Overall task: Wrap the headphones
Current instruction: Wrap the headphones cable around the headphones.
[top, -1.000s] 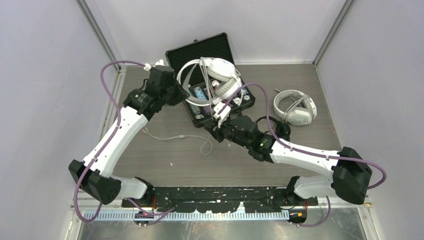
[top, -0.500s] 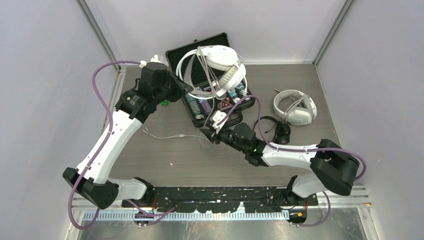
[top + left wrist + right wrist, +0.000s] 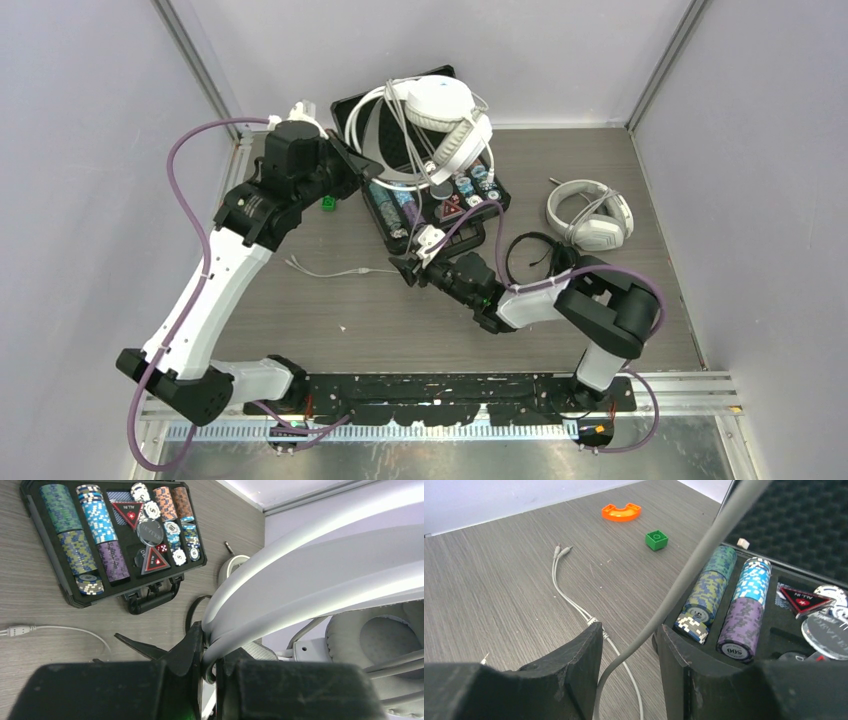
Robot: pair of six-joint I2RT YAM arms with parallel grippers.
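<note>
My left gripper is shut on the headband of the bulky white-grey headphones and holds them in the air over the open case. The left wrist view shows the band pinched between my jaws. Their grey cord hangs down and passes between the jaws of my open right gripper, which sits low by the case's front corner. The cord's thin white end lies on the table. The slim black pair and the white round-cup pair lie at the right.
A black poker-chip case stands open at the back centre, with chip stacks close to my right finger. A green block and an orange curved piece lie left of the case. Walls close in left, right and back.
My left gripper has carried the white-grey headphones up and toward the back. My right gripper has moved left along the cord, its arm folding in closer to its base.
</note>
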